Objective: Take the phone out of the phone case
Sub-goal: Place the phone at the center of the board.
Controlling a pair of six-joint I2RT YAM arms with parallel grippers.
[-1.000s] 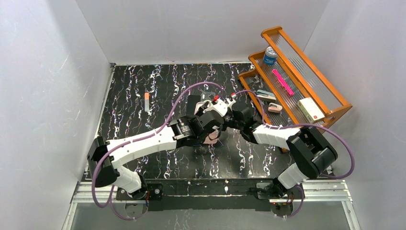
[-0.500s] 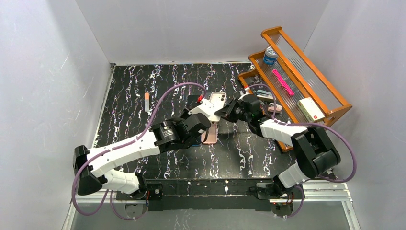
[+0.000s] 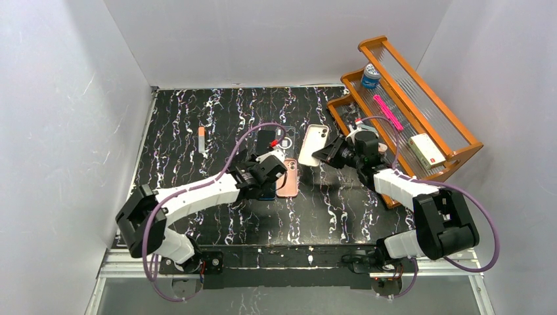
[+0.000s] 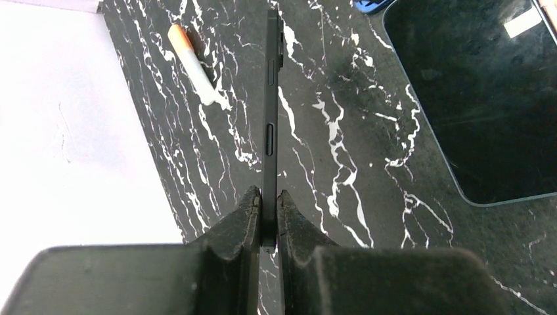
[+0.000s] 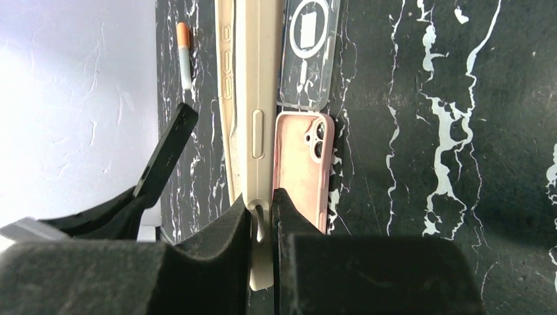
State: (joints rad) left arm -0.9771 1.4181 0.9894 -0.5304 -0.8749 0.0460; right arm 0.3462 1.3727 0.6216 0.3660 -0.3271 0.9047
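The black phone stands edge-on in my left gripper, which is shut on its near end well above the table. The beige phone case is apart from it, to its right, and shows no phone inside. My right gripper is shut on the case's near end. In the right wrist view the phone shows tilted at the left, well apart from the case.
Flat between the arms lie an empty pink phone case, a clear case with a ring and a black slab. An orange-and-white marker lies to the left. A wooden rack with small items stands at the right.
The grippers were together over the middle of the table. They have drawn apart: the right one moved right with the case, and the left one holds the phone free of it.
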